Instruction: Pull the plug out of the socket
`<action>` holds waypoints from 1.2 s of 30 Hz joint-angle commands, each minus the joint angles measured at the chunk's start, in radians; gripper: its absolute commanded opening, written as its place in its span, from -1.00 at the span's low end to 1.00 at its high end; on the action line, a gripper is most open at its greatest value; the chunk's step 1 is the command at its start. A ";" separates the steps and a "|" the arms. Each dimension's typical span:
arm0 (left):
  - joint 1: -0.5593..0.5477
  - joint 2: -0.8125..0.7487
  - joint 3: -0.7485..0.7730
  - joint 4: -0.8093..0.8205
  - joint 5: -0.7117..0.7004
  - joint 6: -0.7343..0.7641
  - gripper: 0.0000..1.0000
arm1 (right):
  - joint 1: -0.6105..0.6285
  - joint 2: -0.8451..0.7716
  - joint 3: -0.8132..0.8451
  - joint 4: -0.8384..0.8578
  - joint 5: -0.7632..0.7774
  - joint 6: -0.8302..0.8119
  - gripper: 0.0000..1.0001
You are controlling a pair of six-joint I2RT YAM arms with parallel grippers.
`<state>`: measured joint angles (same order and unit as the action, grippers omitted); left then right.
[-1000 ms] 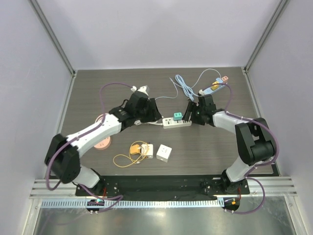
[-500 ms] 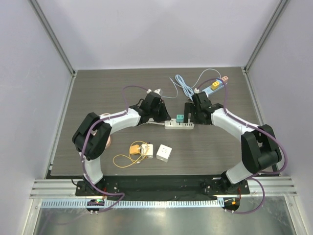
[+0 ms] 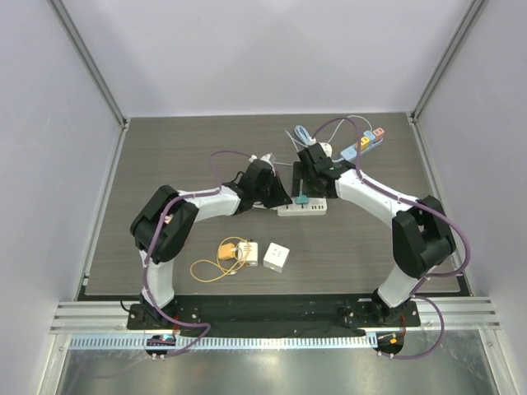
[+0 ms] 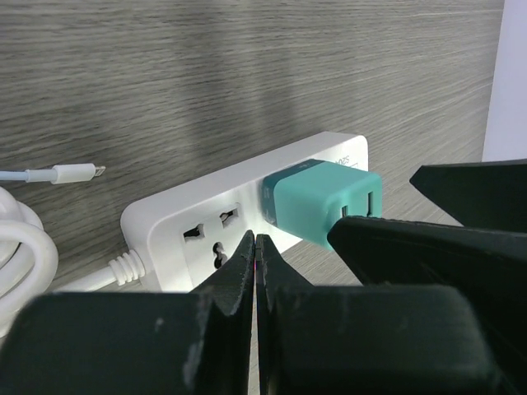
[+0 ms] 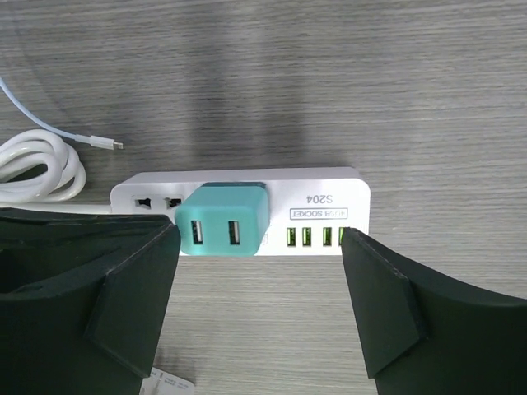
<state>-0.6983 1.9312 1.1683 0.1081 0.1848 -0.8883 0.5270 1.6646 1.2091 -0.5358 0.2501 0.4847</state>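
Observation:
A white power strip, the socket, lies mid-table with a teal plug seated in it. My left gripper is shut with nothing between its fingers. Its tips sit at the strip's left end beside the plug; whether they touch the strip I cannot tell. My right gripper is open above the plug, one finger on each side of it and clear of it. In the left wrist view the right gripper's dark fingers cover part of the plug.
The strip's white cord is coiled at its left, with a loose cable tip nearby. Two white adapters and a yellow cable lie nearer the front. Blue cables and small coloured connectors lie at the back.
My left gripper has shut and moved right to the strip's left end. My right gripper has opened wider and swung left over the teal plug. The strip shifted slightly.

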 commanded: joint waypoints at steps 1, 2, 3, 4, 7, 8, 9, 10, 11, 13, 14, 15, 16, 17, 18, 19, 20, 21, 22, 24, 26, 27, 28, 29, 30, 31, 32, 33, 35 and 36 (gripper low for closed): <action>-0.003 0.002 -0.015 0.059 -0.004 -0.015 -1.00 | 0.019 0.024 0.047 -0.036 0.067 0.041 0.67; -0.003 0.008 -0.013 0.054 -0.004 -0.015 -1.00 | 0.021 0.032 0.052 -0.035 0.069 0.045 0.65; -0.003 0.014 -0.013 0.051 -0.004 -0.017 -1.00 | 0.022 0.041 0.062 -0.035 0.067 0.046 0.62; -0.003 0.018 -0.012 0.045 -0.004 -0.023 -1.00 | 0.028 0.049 0.067 -0.035 0.071 0.045 0.60; 0.000 0.037 0.004 -0.011 -0.022 -0.032 -1.00 | 0.037 0.070 0.079 -0.036 0.077 0.049 0.57; -0.001 0.048 0.008 -0.018 -0.024 -0.031 -1.00 | 0.042 0.081 0.081 -0.036 0.078 0.054 0.57; -0.001 0.049 0.007 -0.022 -0.027 -0.029 -1.00 | 0.044 0.086 0.083 -0.036 0.075 0.054 0.57; -0.001 0.051 0.005 -0.022 -0.028 -0.029 -1.00 | 0.047 0.093 0.083 -0.036 0.075 0.052 0.57; -0.001 0.052 0.004 -0.024 -0.030 -0.029 -1.00 | 0.051 0.099 0.086 -0.036 0.077 0.052 0.57; -0.001 0.055 0.002 -0.031 -0.033 -0.031 -1.00 | 0.054 0.116 0.086 -0.036 0.084 0.054 0.55; -0.001 0.055 0.002 -0.036 -0.036 -0.029 -1.00 | 0.054 0.121 0.089 -0.036 0.086 0.052 0.54; -0.001 0.057 -0.001 -0.039 -0.035 -0.029 -1.00 | 0.056 0.129 0.090 -0.036 0.086 0.051 0.54; -0.001 0.057 -0.002 -0.044 -0.036 -0.031 -1.00 | 0.057 0.132 0.093 -0.036 0.086 0.051 0.49; 0.000 0.058 -0.007 -0.048 -0.038 -0.031 -1.00 | 0.060 0.135 0.098 -0.036 0.084 0.051 0.47; 0.000 0.058 -0.009 -0.051 -0.036 -0.035 -1.00 | 0.061 0.136 0.099 -0.036 0.083 0.049 0.42; 0.000 0.060 -0.010 -0.056 -0.038 -0.040 -1.00 | 0.062 0.139 0.101 -0.036 0.084 0.049 0.37; 0.000 0.061 -0.010 -0.059 -0.036 -0.043 -1.00 | 0.062 0.141 0.104 -0.036 0.084 0.049 0.36; -0.001 0.063 -0.010 -0.062 -0.033 -0.047 -1.00 | 0.065 0.142 0.106 -0.036 0.084 0.049 0.36; 0.000 0.066 -0.010 -0.064 -0.030 -0.049 -1.00 | 0.067 0.149 0.109 -0.036 0.081 0.046 0.30; -0.001 0.069 -0.009 -0.068 -0.033 -0.051 -1.00 | 0.068 0.152 0.116 -0.036 0.083 0.046 0.27; -0.001 0.069 -0.006 -0.074 -0.036 -0.047 -1.00 | 0.071 0.161 0.122 -0.036 0.078 0.043 0.12; 0.000 0.069 -0.006 -0.079 -0.038 -0.049 -1.00 | 0.073 0.162 0.122 -0.036 0.077 0.043 0.05; -0.001 0.066 -0.004 -0.082 -0.038 -0.047 -1.00 | 0.074 0.164 0.124 -0.036 0.078 0.043 0.03; -0.001 0.068 -0.002 -0.084 -0.041 -0.046 -1.00 | 0.076 0.165 0.124 -0.036 0.074 0.045 -0.02; -0.001 0.068 -0.001 -0.090 -0.042 -0.044 -1.00 | 0.077 0.167 0.124 -0.036 0.072 0.045 -0.07; 0.000 0.068 0.001 -0.093 -0.045 -0.044 -1.00 | 0.079 0.167 0.122 -0.035 0.071 0.046 -0.10; -0.001 0.068 0.005 -0.094 -0.047 -0.044 -1.00 | 0.079 0.167 0.125 -0.036 0.071 0.045 -0.15; 0.000 0.069 0.005 -0.099 -0.048 -0.043 -1.00 | 0.079 0.167 0.127 -0.036 0.071 0.043 -0.26; -0.001 0.072 0.010 -0.104 -0.050 -0.044 -1.00 | 0.079 0.162 0.132 -0.036 0.074 0.042 -0.41; -0.001 0.074 0.010 -0.105 -0.057 -0.044 -1.00 | 0.079 0.149 0.132 -0.035 0.077 0.043 -0.51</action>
<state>-0.6983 1.9644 1.1759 0.1070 0.1761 -0.9466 0.5949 1.8221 1.3006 -0.5808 0.3126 0.5213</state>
